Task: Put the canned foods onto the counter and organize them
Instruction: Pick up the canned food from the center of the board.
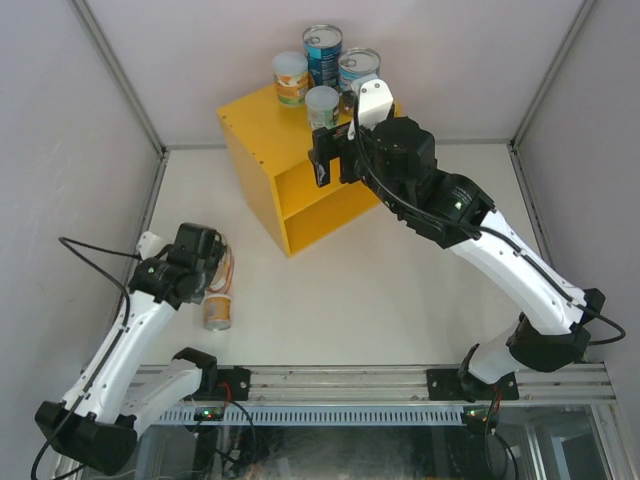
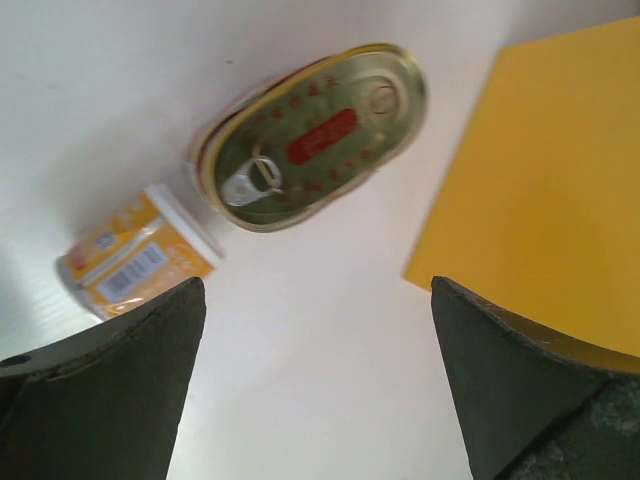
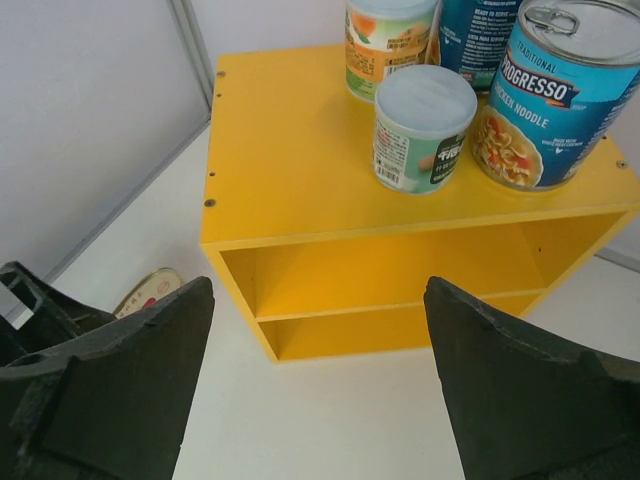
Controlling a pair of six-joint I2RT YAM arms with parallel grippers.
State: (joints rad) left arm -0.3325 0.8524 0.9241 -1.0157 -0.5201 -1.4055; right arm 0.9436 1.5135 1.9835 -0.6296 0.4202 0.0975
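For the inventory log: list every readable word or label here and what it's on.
"TRADITIONAL": tall blue can on the yellow counter.
"PROGRESSO": same can.
"CHICKEN NOODLE": same can.
Too small: print on the green-labelled can, the orange-labelled can and the second blue can.
Blurred: the oval tin, its red lid panel; the fallen orange can, its barcode and print.
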